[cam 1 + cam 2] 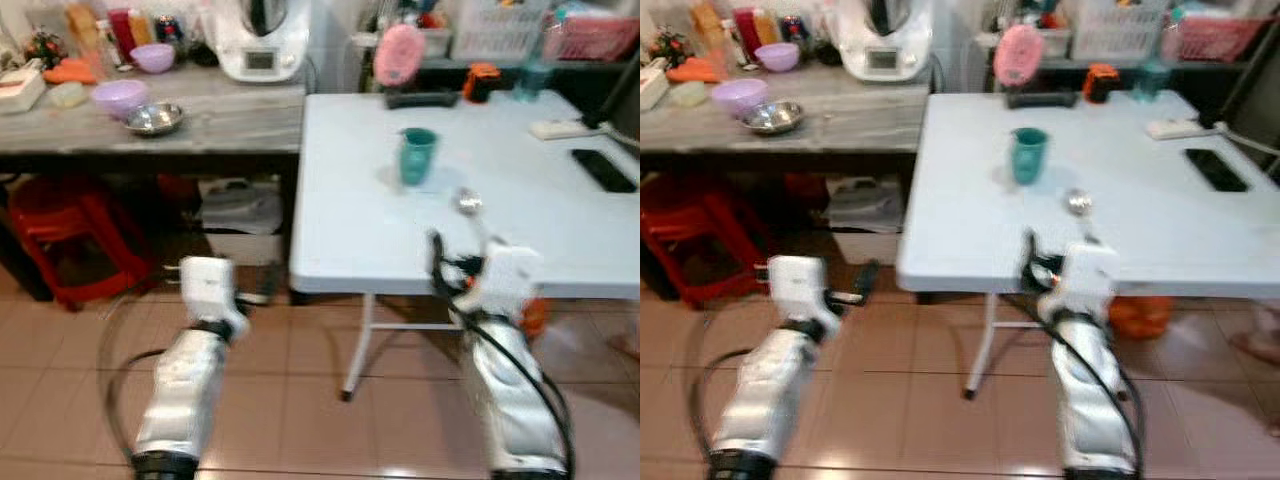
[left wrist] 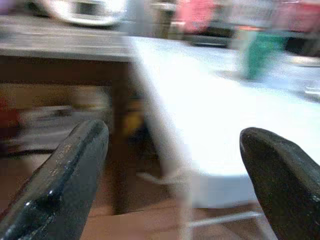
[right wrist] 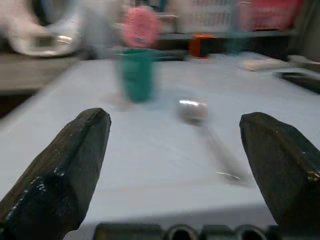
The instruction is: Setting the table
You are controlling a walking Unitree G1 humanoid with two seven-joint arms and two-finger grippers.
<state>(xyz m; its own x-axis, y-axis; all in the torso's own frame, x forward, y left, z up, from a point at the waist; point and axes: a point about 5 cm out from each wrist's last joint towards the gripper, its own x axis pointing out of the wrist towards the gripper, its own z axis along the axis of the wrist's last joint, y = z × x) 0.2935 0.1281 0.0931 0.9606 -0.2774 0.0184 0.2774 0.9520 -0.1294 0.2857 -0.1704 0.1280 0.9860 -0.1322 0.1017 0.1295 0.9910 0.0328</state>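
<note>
table (image 1: 380,240): white, holds green cup (image 1: 417,156), spoon (image 1: 467,203)
counter (image 1: 230,120): grey, bowls
floor (image 1: 300,400): tan tiles
left gripper (image 2: 175,165): wide, empty
right gripper (image 3: 175,160): wide, empty, at table edge

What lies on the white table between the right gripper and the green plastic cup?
A metal spoon lies between the right gripper and the green plastic cup, on the white table; the right wrist view shows it best.

Both silver arms extend forward. Left gripper (image 2: 172,165): fingers (image 2: 65,175) spread wide, nothing between them. Right gripper (image 3: 175,165): fingers (image 3: 70,165) likewise apart, empty.
</note>
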